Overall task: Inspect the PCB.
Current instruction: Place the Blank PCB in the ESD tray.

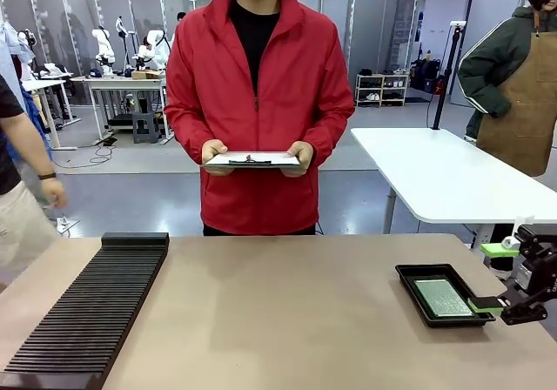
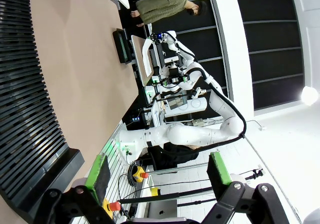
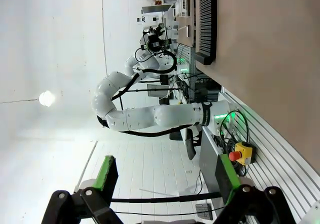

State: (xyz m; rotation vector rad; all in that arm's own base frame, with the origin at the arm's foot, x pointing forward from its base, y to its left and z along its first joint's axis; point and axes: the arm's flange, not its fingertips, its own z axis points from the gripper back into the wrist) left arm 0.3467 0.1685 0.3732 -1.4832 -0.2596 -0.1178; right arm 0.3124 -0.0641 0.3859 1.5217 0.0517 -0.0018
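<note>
The PCB [image 1: 443,297] lay flat in the black tray [image 1: 411,285] at the desk's [image 1: 278,320] right, long axis running away from the robot, just left of the empty, wide-open right end effector [image 1: 503,280]; the left end effector [image 2: 159,175], also open and empty, was well apart.

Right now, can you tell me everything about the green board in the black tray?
The PCB is a thin, flat, pale grey-green rectangle with a darker green edge. It lies flat inside the shallow black tray at the table's right side, resting on the tray's floor. The right gripper is open beside the tray, not holding it. Fine parts are too small to see.
</note>
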